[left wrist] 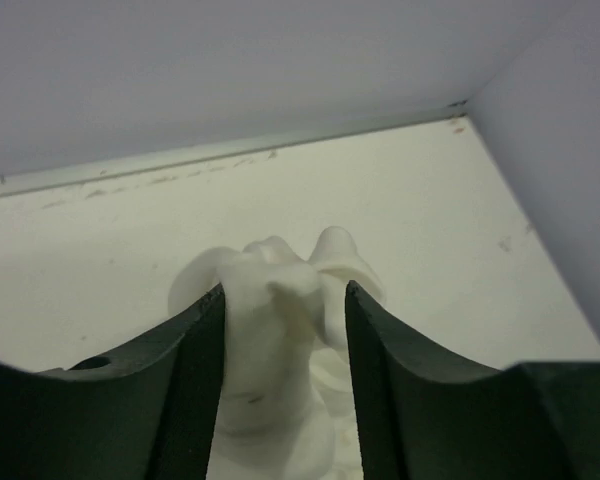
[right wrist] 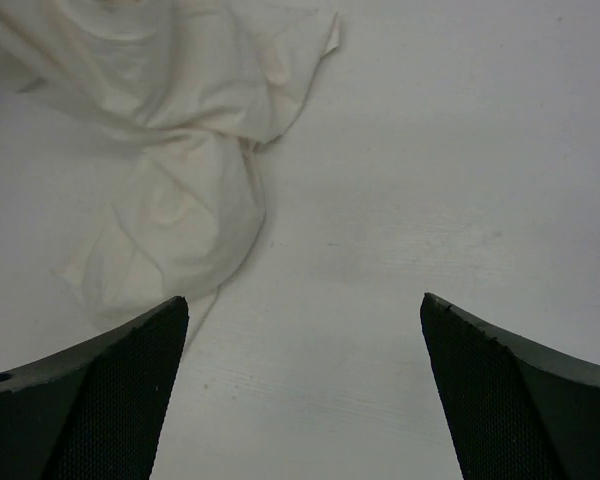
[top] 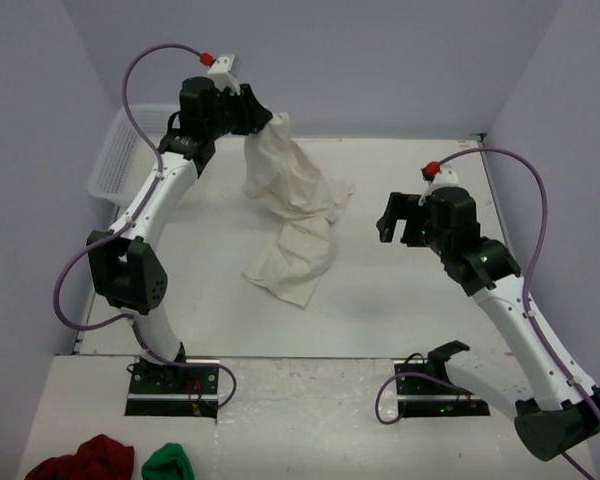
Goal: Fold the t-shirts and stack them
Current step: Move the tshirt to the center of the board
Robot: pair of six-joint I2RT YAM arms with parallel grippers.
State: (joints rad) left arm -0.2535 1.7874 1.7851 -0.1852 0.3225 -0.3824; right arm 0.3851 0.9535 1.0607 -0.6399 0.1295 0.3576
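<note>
Soft, even light; faint shadows, slight blur.

Soft cloth on the t-shirt (top: 292,210): off-white, matt, heavily creased. The worktop (top: 400,300) shows a matt white face, faintly scuffed. On the left pincer (left wrist: 284,300) the fingers (left wrist: 185,370) look like smooth dark plastic with a dull sheen; on the right pincer (right wrist: 305,310) the pads (right wrist: 120,400) carry a fine meshed grain. The basket (top: 115,160) is white plastic lattice. The arm shells (top: 160,200) are glossy white plastic. The red bundle (top: 80,462) and green bundle (top: 168,466) are matt cloth
</note>
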